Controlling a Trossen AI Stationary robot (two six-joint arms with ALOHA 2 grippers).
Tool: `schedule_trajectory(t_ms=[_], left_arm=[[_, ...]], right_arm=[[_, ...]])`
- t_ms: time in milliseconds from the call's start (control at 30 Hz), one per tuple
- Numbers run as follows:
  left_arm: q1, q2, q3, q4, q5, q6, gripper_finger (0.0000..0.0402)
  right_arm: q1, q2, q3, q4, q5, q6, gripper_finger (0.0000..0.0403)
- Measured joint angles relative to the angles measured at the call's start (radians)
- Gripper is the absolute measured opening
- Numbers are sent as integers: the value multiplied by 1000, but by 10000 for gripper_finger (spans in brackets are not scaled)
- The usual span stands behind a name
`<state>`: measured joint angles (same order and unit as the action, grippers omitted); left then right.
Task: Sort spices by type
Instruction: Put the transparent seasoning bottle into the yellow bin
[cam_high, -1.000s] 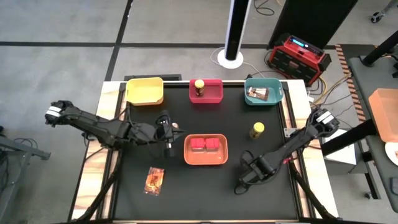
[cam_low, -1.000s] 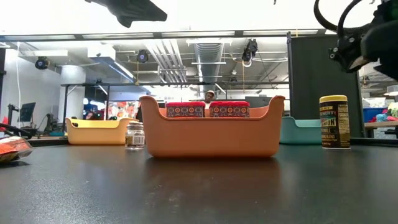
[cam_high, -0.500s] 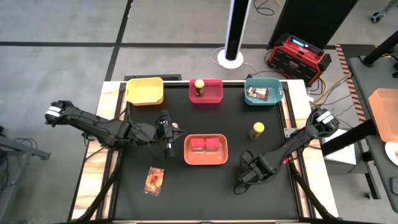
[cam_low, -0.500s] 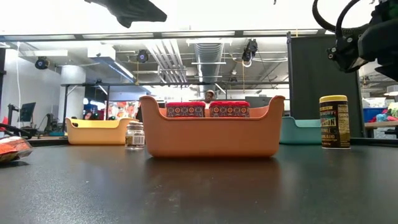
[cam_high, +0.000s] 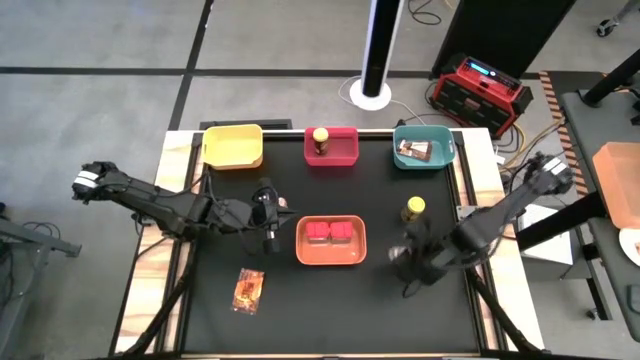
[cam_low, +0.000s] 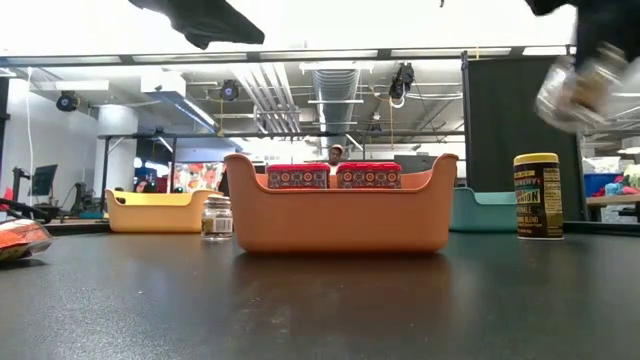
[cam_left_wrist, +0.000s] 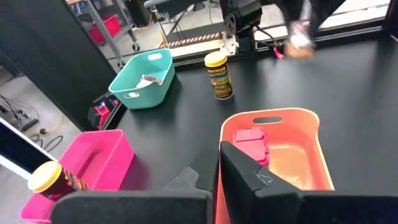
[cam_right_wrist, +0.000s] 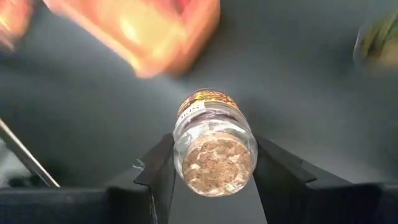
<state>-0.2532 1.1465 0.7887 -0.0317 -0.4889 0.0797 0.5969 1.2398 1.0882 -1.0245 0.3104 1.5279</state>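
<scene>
Two-arm spice sorting, with one shaker in transit. The right gripper is clamped on a clear shaker, one finger on each side of the glass; the shaker's base faces the wrist camera, so its long axis runs straight out from the claw, with the printed label at the far end. In the high view this gripper hangs over the black table just right of the orange tray, which holds the two red tubs, and just below the loose yellow-lidded jar. The low view shows the carried shaker well above the table surface. The second shaker stands on the table at the orange tray's left, beside the left gripper, whose finger state cannot be told. The deciding relation is therefore sideways: the matching shaker and the empty yellow tray lie to the left, beyond the orange tray, on the left arm's side. The red tray holds one jar, the teal tray one packet, and another packet lies loose at lower left.
</scene>
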Motion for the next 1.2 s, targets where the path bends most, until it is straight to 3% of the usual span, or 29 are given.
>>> schedule_trajectory(t_ms=[167,300,500,667,967,1200], left_arm=[[6,0,0,31,-1,64,14],[19,0,0,65,-1,92,37],[38,0,0,147,-1,101,94],[38,11,0,177,1,108,160],[36,140,2,312,8,198,247],[38,177,2,336,-14,214,264]], right_arm=[[-45,-146,0,2,314,-101,169],[-126,-194,-1,65,423,-266,169],[-255,-164,-4,402,426,-697,169],[-321,-80,-5,642,362,-937,169],[-437,75,-6,838,133,-1014,169],[-474,99,-6,831,94,-1016,169]])
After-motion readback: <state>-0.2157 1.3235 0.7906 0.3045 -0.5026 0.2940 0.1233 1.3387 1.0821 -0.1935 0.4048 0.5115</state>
